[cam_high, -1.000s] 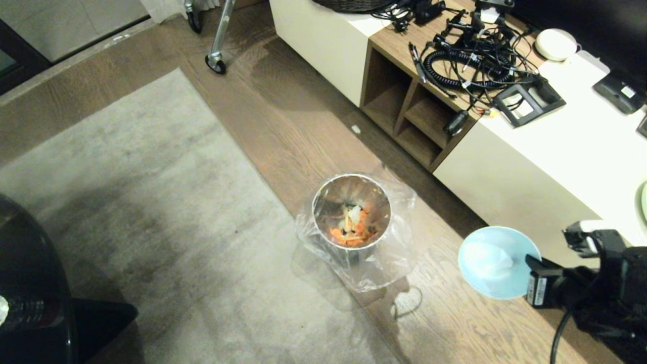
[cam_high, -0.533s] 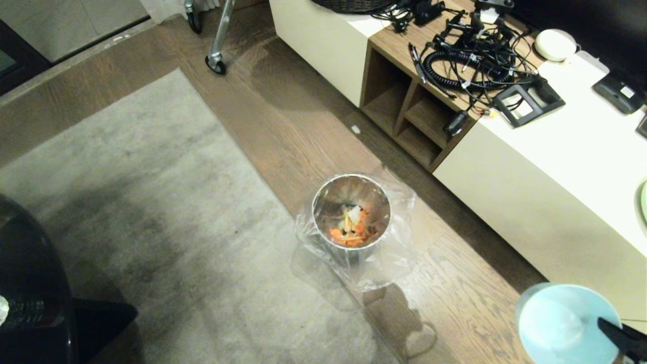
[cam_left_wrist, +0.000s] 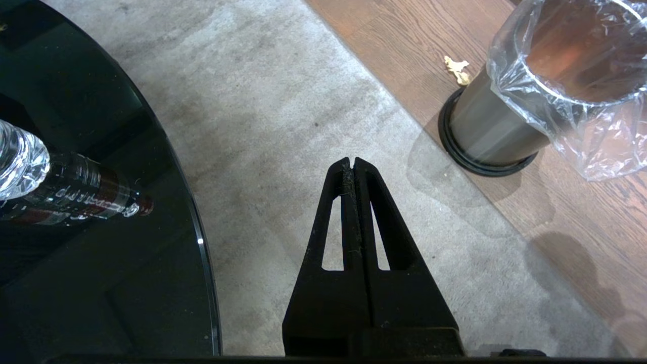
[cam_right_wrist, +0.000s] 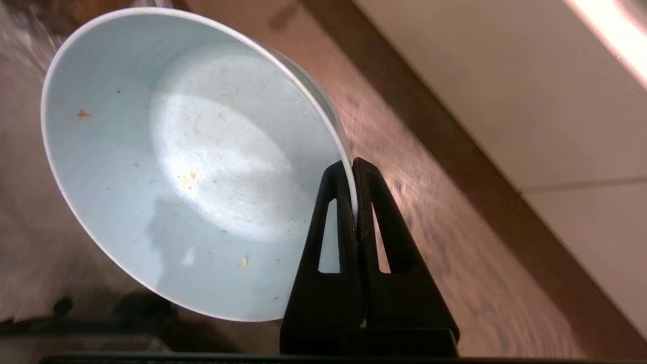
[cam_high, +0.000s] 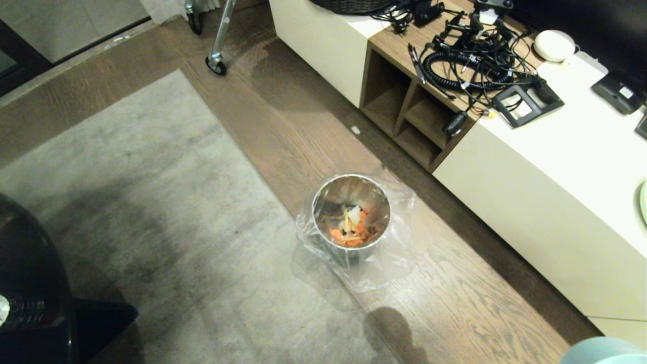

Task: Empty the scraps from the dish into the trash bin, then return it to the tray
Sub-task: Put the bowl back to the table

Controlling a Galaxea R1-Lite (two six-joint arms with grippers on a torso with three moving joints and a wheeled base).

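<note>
The steel trash bin (cam_high: 351,212) with its clear bag liner stands on the wood floor by the rug's edge; orange and pale scraps (cam_high: 350,227) lie inside it. The bin (cam_left_wrist: 498,126) also shows in the left wrist view. My right gripper (cam_right_wrist: 352,164) is shut on the rim of the pale blue dish (cam_right_wrist: 187,162), which holds only a few crumbs. In the head view only the dish's edge (cam_high: 601,352) peeks in at the bottom right corner. My left gripper (cam_left_wrist: 351,163) is shut and empty, parked above the rug. The tray is out of view.
A long white cabinet (cam_high: 546,167) with wooden cubbies and a tangle of cables (cam_high: 470,55) runs along the right. A dark round glass table (cam_left_wrist: 91,202) with a bottle (cam_left_wrist: 60,189) is at the left. A small yellow bit (cam_left_wrist: 457,70) lies on the floor by the bin.
My right arm has pulled back and up with the dish, from right of the bin to the head view's bottom right corner. Bin and scraps are unchanged.
</note>
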